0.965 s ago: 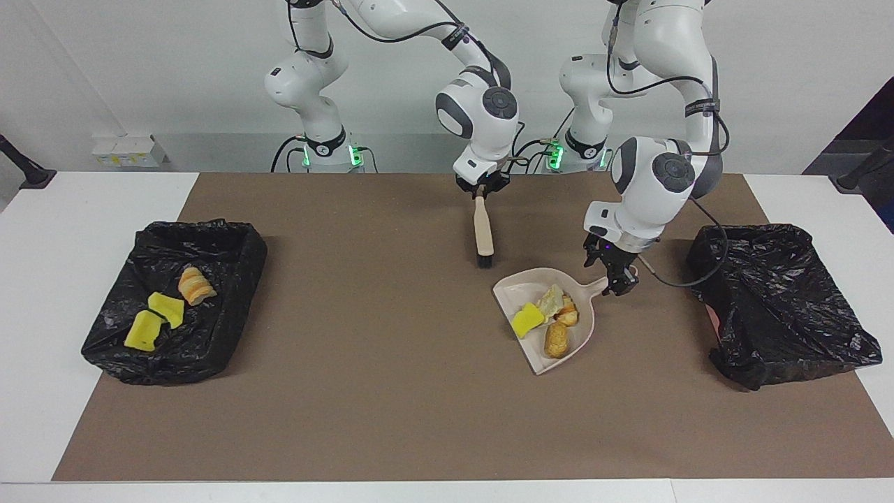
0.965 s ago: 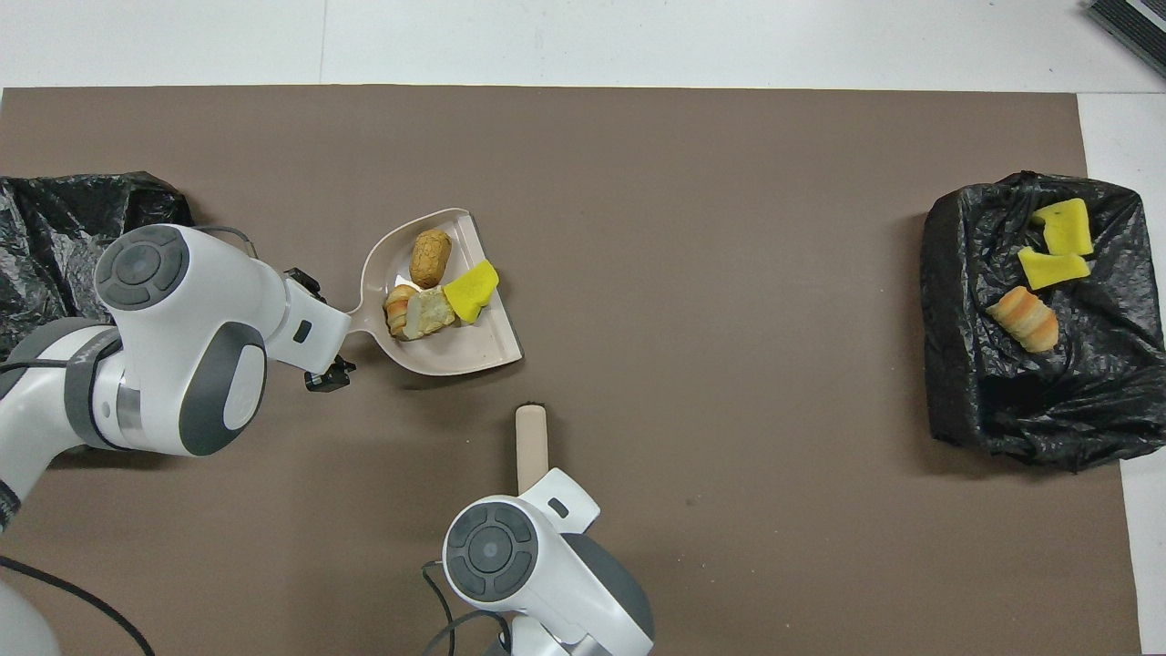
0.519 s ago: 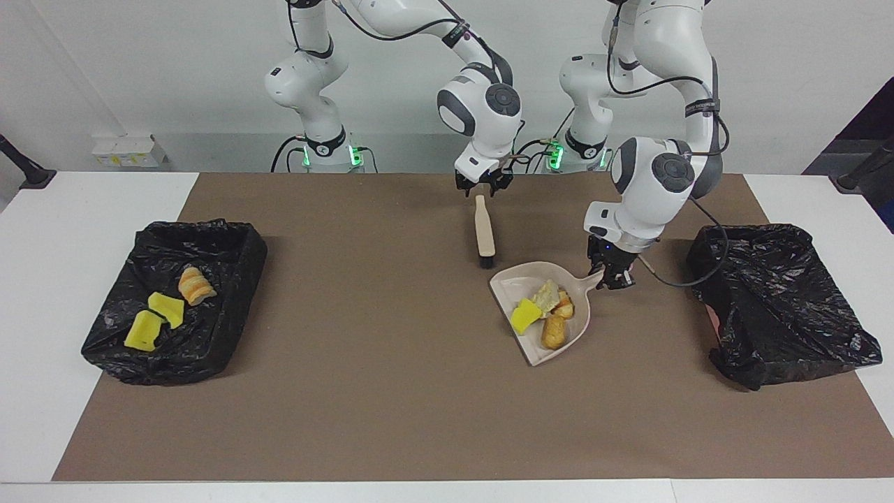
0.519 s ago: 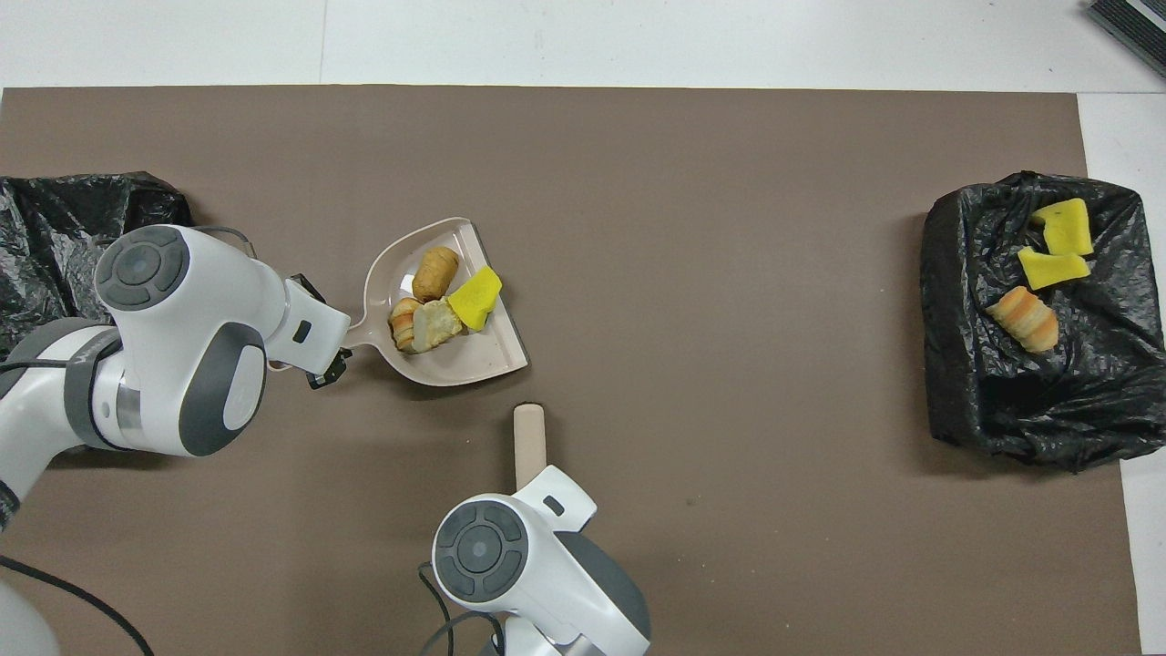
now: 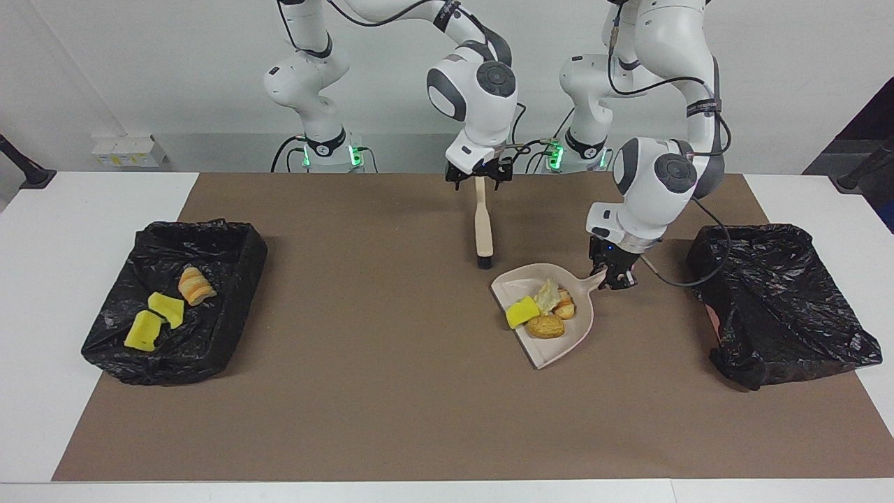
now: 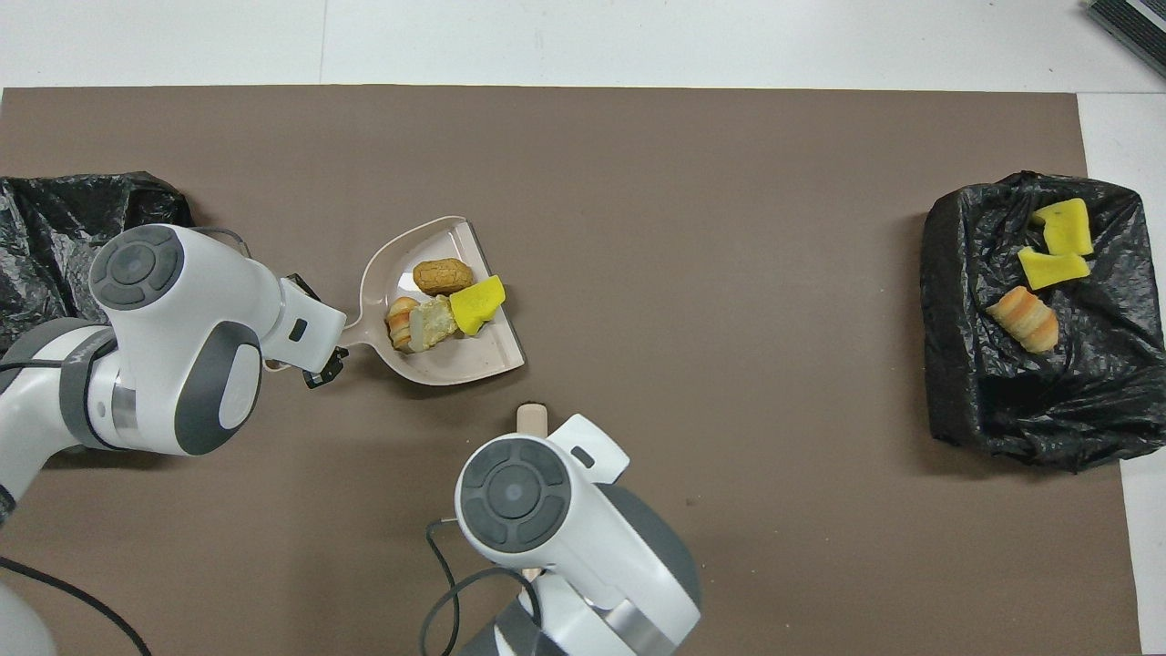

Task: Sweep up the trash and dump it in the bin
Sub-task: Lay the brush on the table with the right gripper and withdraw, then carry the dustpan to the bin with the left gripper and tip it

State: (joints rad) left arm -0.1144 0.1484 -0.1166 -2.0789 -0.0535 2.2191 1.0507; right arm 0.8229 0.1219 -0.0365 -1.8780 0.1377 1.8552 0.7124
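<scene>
Gripping dustpan point(image 5: 552, 314) handle, left pincer point(image 5: 614, 279); trash point(image 5: 543, 312) beside; right pincer point(image 5: 479, 175) apparently spread.

Brush point(image 5: 482, 227) and dustpan point(image 5: 559, 349) obstruct mid-mat; open mat point(image 5: 384, 391) elsewhere.

Count, this moment: two bins lined with black bags point(image 5: 782, 300) point(image 5: 174, 300). One dustpan point(image 5: 552, 342), one brush point(image 5: 482, 227). Trash scraps point(image 5: 545, 311), seven in all: four in the dustpan, three in the bin at the right arm's end. Two arms.
</scene>
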